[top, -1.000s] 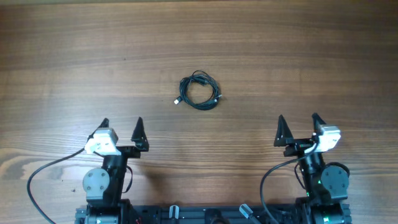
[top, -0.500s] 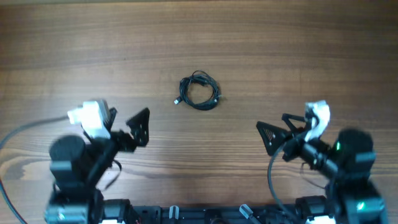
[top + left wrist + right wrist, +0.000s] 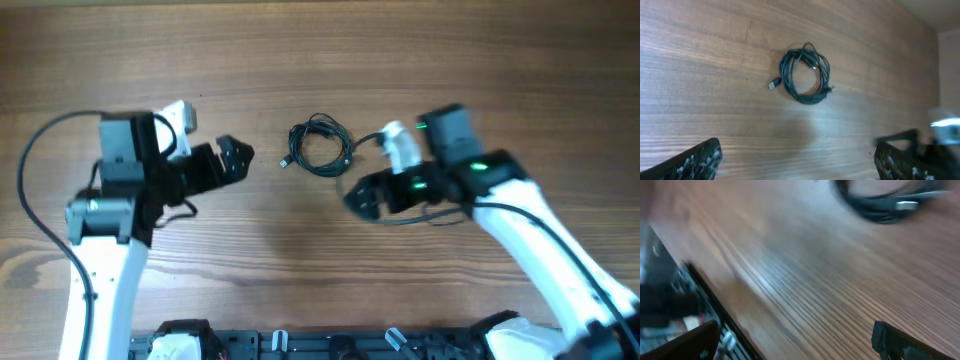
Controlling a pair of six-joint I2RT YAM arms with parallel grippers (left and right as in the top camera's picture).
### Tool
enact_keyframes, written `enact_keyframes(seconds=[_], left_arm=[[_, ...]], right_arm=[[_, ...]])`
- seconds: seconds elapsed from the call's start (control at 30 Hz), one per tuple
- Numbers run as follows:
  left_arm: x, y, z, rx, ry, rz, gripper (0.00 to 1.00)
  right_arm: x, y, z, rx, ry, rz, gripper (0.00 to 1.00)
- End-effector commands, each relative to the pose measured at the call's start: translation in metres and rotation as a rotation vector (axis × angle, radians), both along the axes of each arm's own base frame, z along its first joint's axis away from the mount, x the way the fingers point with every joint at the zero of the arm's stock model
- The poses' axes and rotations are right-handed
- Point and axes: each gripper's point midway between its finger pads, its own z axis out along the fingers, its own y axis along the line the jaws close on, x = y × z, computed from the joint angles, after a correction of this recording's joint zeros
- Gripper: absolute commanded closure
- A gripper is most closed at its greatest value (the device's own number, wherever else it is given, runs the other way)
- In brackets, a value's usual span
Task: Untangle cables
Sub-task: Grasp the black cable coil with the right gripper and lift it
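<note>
Left end effector [image 3: 238, 153] gapes near coiled cable [image 3: 808, 98].

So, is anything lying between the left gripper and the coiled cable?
No, only bare table separates the left gripper and the cable, clearest in the overhead view.

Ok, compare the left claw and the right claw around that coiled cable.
The left claw sits left of the cable, level with it; the right claw sits right of it and lower in the overhead view. The left claw's camera sees the whole coil; the right claw's catches only its edge, blurred. Both are open and clear of the cable.
</note>
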Motion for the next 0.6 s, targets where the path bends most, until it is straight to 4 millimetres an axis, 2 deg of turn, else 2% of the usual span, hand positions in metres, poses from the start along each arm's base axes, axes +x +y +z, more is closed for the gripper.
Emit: enact_keyframes(seconds=[0.0,0.07,0.13,0.23,0.3,0.4,0.57], left_arm=[[0.009,-0.003,0.03,0.012,-0.058,-0.045,0.0],[0.003,-0.005,0.033,0.002,-0.057,-0.051,0.0],[-0.006,-0.004,0.033,0.01,-0.044,-0.047,0.0],[-0.007,-0.003,0.035,0.027,-0.06,-0.059,0.02],[-0.007,-0.006,0.035,0.009,-0.055,-0.072,0.06],[-0.008,-0.011,0.034,-0.017,-0.043,-0.09,0.06],[-0.012,-0.011,0.031,-0.018,-0.021,-0.09,0.05]], right_arm=[[0.01,0.041,-0.016,-0.148,-0.215,0.197,0.0],[0.028,0.051,-0.012,-0.177,-0.339,0.187,0.0],[0.051,0.069,0.008,-0.082,-0.403,0.087,0.0],[0.073,0.085,0.025,-0.003,-0.499,0.047,0.04],[0.08,0.091,0.017,0.005,-0.499,0.038,0.04],[0.084,0.099,-0.023,-0.006,-0.39,0.014,0.04],[0.083,0.096,-0.057,-0.057,-0.332,0.022,0.04]])
